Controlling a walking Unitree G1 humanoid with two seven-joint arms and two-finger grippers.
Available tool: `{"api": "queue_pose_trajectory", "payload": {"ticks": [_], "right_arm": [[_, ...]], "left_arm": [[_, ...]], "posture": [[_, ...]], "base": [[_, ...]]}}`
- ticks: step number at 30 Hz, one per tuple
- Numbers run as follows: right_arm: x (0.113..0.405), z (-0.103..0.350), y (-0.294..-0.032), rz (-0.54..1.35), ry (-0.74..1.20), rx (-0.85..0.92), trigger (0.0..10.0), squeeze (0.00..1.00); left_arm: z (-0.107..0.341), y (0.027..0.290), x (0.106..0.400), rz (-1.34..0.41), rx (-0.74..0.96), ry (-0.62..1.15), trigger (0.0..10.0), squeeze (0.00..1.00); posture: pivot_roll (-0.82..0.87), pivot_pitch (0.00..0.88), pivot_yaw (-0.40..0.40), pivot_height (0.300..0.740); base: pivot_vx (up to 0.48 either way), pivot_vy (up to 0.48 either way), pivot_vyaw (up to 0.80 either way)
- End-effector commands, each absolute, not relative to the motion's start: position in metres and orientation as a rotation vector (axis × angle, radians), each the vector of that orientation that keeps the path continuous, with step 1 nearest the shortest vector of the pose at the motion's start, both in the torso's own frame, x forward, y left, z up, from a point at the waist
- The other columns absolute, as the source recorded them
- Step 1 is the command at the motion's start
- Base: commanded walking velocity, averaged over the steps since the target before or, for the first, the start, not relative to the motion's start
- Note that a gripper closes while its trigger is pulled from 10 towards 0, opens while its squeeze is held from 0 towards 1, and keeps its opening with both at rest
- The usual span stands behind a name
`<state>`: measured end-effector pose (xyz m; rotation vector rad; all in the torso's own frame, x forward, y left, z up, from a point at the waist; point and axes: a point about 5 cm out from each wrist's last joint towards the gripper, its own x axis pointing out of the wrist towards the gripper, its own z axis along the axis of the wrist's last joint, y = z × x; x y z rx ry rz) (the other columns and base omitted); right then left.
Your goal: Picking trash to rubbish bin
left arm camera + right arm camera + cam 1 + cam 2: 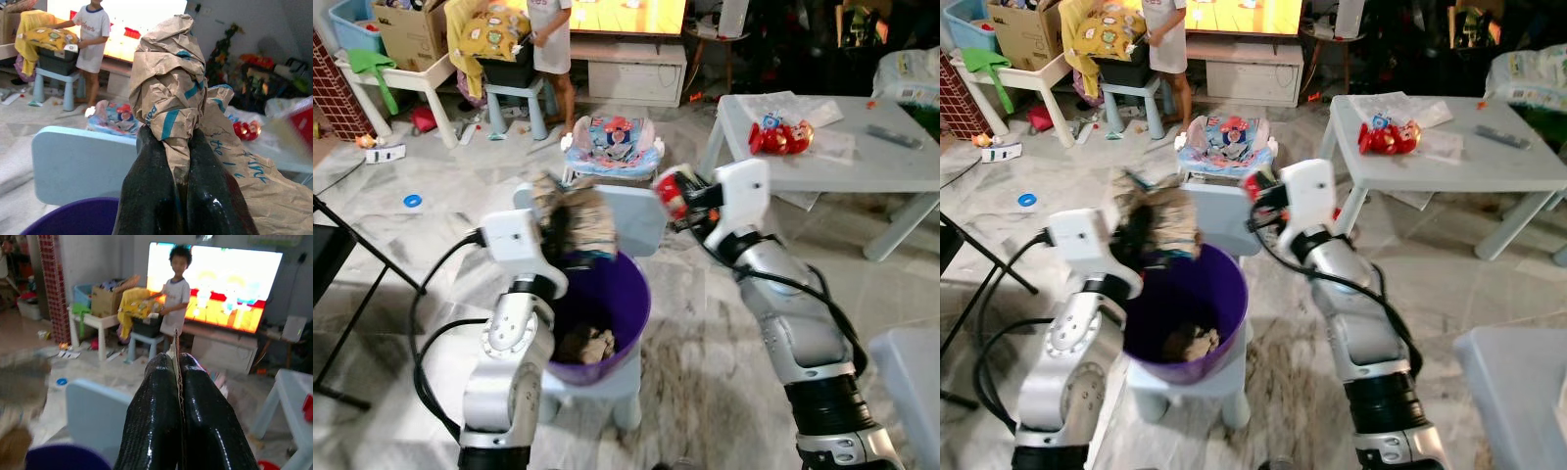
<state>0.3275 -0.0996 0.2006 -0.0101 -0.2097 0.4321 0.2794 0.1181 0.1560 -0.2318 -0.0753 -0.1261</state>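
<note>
The left hand (pixel 181 161) is clamped tight on a crumpled brown paper bag (pixel 171 83), its two black fingers pinching a twisted neck of the paper. The bag is creased and wrinkled all over, printed with teal stripes and lettering, and part of it spreads loosely beside the fingers. It hangs just above the rim of the purple rubbish bin (pixel 617 294), at the edge nearest the left arm. More crumpled brownish paper (pixel 592 345) lies at the bottom of the bin. The bin stands on a small pale blue chair (pixel 631 220), whose backrest rises behind it.

The right hand (pixel 178 382) is closed on a thin flat scrap of card (pixel 175 345), held edge-on between its fingers, just beyond the backrest.
</note>
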Motion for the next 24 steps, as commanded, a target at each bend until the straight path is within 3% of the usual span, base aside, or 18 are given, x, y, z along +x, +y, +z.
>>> {"api": "queue_pose_trajectory", "payload": {"ticks": [1,11,16,23,24], "right_arm": [[0.326,0.206,-0.092,0.458,-0.230,-0.008,10.0,0.00],[0.326,0.206,-0.092,0.467,-0.229,-0.011,10.0,0.00],[0.326,0.207,-0.092,0.462,-0.235,-0.014,10.0,0.00],[0.326,0.206,-0.095,0.457,-0.231,-0.022,10.0,0.00],[0.326,0.206,-0.096,0.453,-0.232,-0.022,10.0,0.00]], "left_arm": [[0.148,0.119,0.273,-0.109,-0.225,-0.049,0.0,0.00],[0.144,0.143,0.283,0.029,-0.219,-0.031,0.0,0.00],[0.108,0.160,0.290,0.178,-0.291,0.218,0.0,0.00],[0.087,0.169,0.290,0.236,-0.302,0.355,0.0,0.00],[0.080,0.169,0.290,0.222,-0.305,0.402,2.4,0.00]], "posture": [[0.10,0.121,-0.065,0.740],[0.10,0.121,-0.065,0.740],[0.09,0.111,-0.067,0.740],[0.09,0.110,-0.063,0.740],[0.09,0.110,-0.063,0.740]], "base": [[0.000,0.000,0.00],[0.000,0.000,0.00],[0.000,0.000,0.00],[0.000,0.000,0.00],[0.000,0.000,0.00]]}}
